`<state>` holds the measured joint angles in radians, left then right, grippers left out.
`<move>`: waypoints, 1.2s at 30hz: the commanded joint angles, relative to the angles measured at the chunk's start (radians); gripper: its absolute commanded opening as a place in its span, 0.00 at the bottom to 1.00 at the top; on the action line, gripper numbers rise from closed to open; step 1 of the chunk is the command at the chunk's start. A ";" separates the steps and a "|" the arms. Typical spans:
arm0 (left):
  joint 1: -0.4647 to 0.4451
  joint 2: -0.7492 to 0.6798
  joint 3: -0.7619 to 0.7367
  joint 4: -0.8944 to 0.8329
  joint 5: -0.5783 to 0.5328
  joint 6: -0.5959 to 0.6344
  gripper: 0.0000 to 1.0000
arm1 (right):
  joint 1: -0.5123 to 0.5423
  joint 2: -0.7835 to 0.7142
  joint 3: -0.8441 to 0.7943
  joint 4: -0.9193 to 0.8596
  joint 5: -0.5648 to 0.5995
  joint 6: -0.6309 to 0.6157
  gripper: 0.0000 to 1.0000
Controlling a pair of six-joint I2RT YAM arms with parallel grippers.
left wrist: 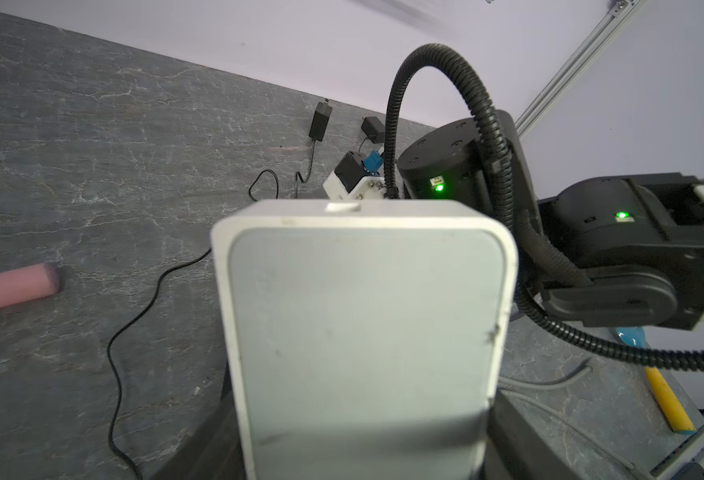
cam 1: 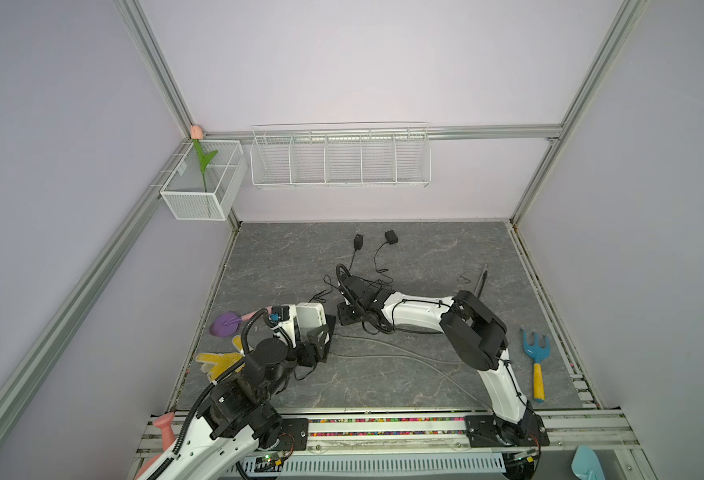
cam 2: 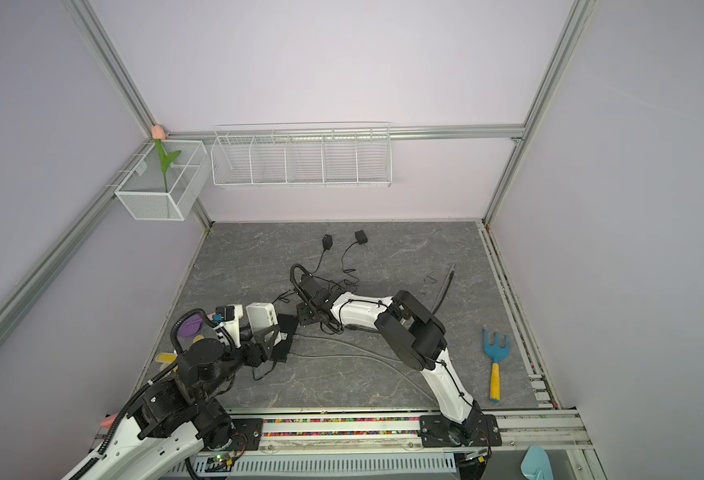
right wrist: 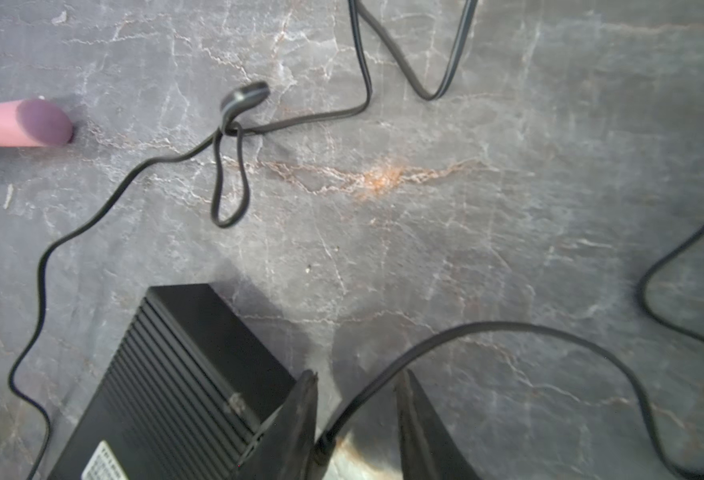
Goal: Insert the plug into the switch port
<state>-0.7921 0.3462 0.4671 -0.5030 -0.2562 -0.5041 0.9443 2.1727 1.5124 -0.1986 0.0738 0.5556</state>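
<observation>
Left gripper (cam 1: 320, 332) jaws clamp the white switch (left wrist: 363, 332) (upright). Right gripper (right wrist: 358, 376) jaws stand apart astride the cable (right wrist: 508, 325).

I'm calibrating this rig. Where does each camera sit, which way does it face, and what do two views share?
Top views: high above the arms' bases, looking down and forward over the table and back wall; left arm and right arm show.
Left wrist: on the left arm, facing along the left gripper at the white box it holds; right arm beyond.
Right wrist: on the right arm, facing down at the table; right gripper, black cable between its jaws.
Shared: both wrist views show the pink handle.
</observation>
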 commanded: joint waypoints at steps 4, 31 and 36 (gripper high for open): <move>0.002 -0.018 0.034 -0.024 -0.028 -0.010 0.00 | 0.018 0.042 0.053 -0.168 0.055 -0.016 0.31; 0.002 0.015 0.076 -0.048 -0.018 -0.002 0.00 | 0.095 -0.006 -0.060 -0.364 0.127 -0.094 0.36; 0.002 0.016 0.076 -0.050 -0.024 0.001 0.00 | 0.098 -0.006 -0.073 -0.373 0.136 -0.089 0.31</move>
<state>-0.7921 0.3611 0.5026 -0.5529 -0.2653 -0.5034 1.0340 2.1319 1.4975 -0.4252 0.2359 0.4557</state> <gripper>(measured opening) 0.691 0.315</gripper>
